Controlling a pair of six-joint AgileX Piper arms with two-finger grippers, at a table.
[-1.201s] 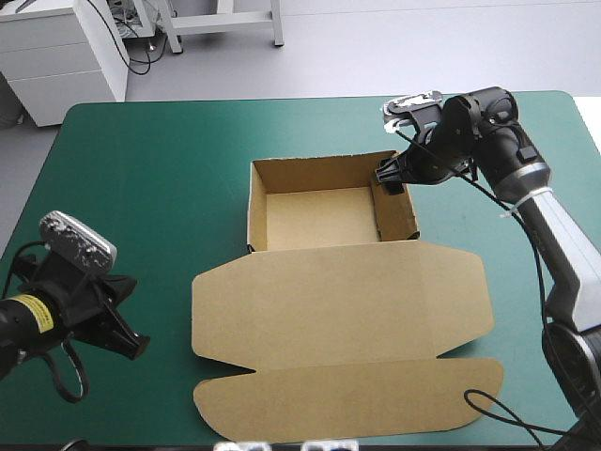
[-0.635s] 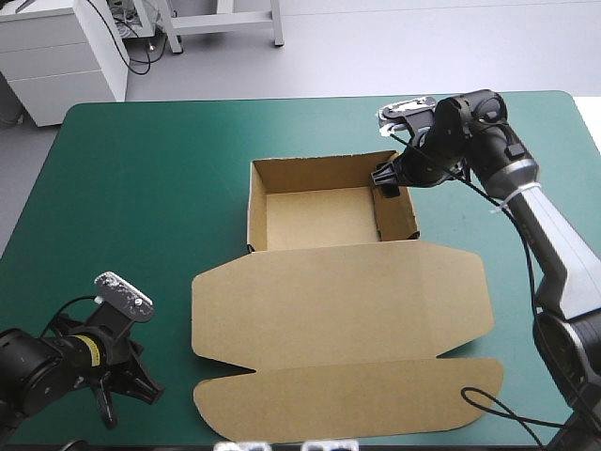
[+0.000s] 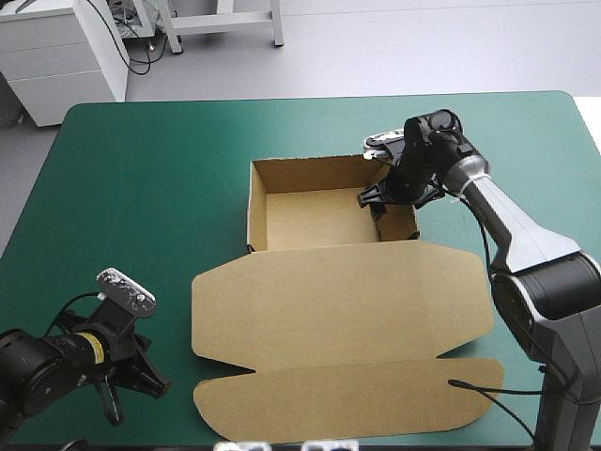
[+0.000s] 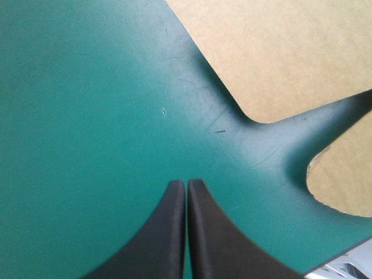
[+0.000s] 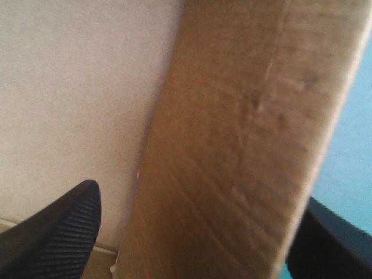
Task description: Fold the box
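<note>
Cardboard box (image 3: 338,310) sits roughly dead centre on the tabletop (image 3: 150,188). The tray (image 3: 319,218) with its walls up is at 12 o'clock, and the big lid (image 3: 347,301) lies flat toward 6 o'clock with its tuck flap (image 3: 347,399) at the near edge.

The right gripper (image 3: 377,202) is at about 3 o'clock on the tray, straddling the right-hand wall (image 5: 232,145). Its black fingers (image 5: 58,232) are apart, one inside the tray and one outside, with the board between them and not pinched yet. The left gripper (image 4: 186,185) is way off at 8 o'clock near the front corner, with its fingers pressed together on nothing, pointing over bare cover just beside the notch between the lid and the flap.

My read is that the step in hand is seating that right wall so it stays tucked. To do it well, I'd keep the fingers square to the wall and squeeze near the middle of its length rather than at a corner. I'd also press straight down instead of sideways. Nothing is bracing the tray, so a sideways shove would probably slide the whole box. Go easy on the squeeze too, because board like this creases fast.

The surface is a teal-green cover, smooth, with a few light scuffs showing close up, so I'd guess it gives little grip on the box. Beyond the far edge at 11 o'clock there's a white cabinet (image 3: 56,66) on a grey floor (image 3: 394,47).
</note>
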